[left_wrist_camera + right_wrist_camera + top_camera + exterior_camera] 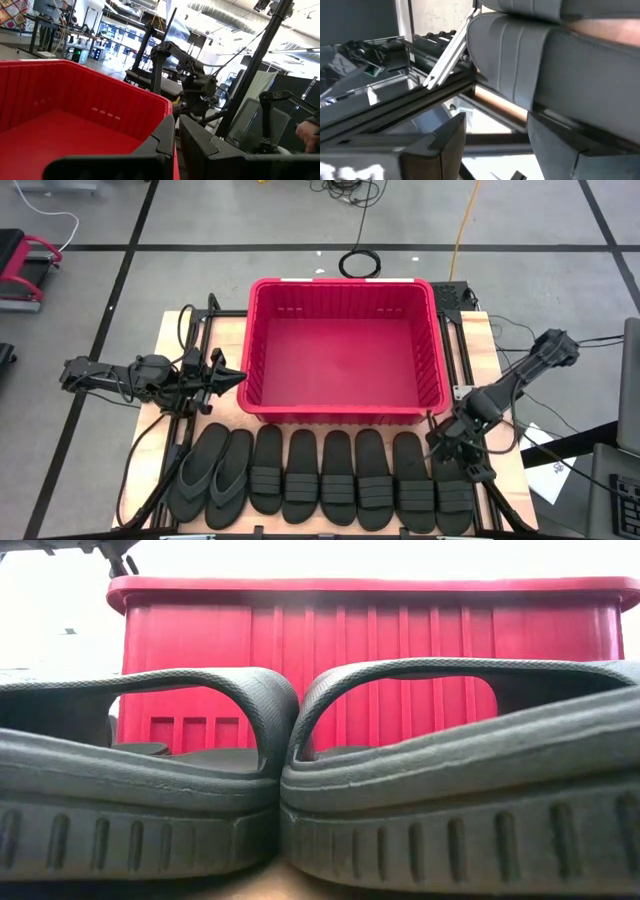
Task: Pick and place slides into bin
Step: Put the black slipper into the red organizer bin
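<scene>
We see the right tool low over the row's right end, just above the heel-side part of the outermost slide, so that slide lies directly under & slightly desk-front of it. The right wrist view shows its two dark fingers spread apart w/ nothing between them, and a ribbed grey-black strap close ahead. The slides lie side by side along the desk's front edge, eight in all, long axes running front-to-back, i.e. pointing toward the bin, which sits just behind them at desk centre, empty as far as we can see. In our judgement the next grasp turns on that: the right arm is nearer the right-end slide, and a pinch across the strap or the sole edge would run crosswise to the long axis. The left tool hangs at the bin's left wall, fingers pressed together, holding nothing, well apart from the two thong-style ones at the left end. Materials: slides are matte black rubber, prob. soft & grippy, w/ wide ribbed band straps arching over the footbed and grooved sole sides, as the low view shows close up. Bin is hard red plastic, thick rim, ribbed/slotted walls, rectangular. Desk is pale wood-look board.
</scene>
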`<state>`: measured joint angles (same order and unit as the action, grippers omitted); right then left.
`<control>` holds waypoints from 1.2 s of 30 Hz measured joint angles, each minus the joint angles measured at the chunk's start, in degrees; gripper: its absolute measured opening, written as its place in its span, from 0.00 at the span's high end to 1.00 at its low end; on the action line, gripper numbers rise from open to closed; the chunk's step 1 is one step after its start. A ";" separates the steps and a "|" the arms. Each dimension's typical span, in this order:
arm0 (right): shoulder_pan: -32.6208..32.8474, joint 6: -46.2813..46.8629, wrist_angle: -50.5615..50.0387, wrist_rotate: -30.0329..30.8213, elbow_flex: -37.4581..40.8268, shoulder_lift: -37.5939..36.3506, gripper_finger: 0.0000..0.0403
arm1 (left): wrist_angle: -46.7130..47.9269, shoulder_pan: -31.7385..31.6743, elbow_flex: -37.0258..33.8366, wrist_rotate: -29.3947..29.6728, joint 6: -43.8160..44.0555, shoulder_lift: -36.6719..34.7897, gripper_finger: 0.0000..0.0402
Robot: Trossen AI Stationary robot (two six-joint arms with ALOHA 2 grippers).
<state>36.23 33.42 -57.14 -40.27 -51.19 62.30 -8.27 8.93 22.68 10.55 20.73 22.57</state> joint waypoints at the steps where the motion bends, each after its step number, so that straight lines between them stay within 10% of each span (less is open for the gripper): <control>1: 0.25 0.30 2.51 -0.02 1.49 0.00 0.50 | 0.00 0.00 0.00 0.00 0.00 0.00 0.94; 20: 3.03 22.90 50.12 1.09 26.91 -0.04 0.50 | -0.02 0.00 -0.02 0.00 3.60 0.00 0.94; 31: 8.68 27.42 52.72 7.72 28.23 -0.04 0.59 | 3.30 0.00 -0.04 0.02 1.90 0.00 0.94; 36: 8.94 27.97 54.00 8.55 28.23 -0.04 0.78 | 3.41 0.00 -0.04 0.02 2.36 0.00 0.94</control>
<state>45.17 61.39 -3.14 -31.73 -22.96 62.26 -4.86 8.93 22.63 10.57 23.09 22.57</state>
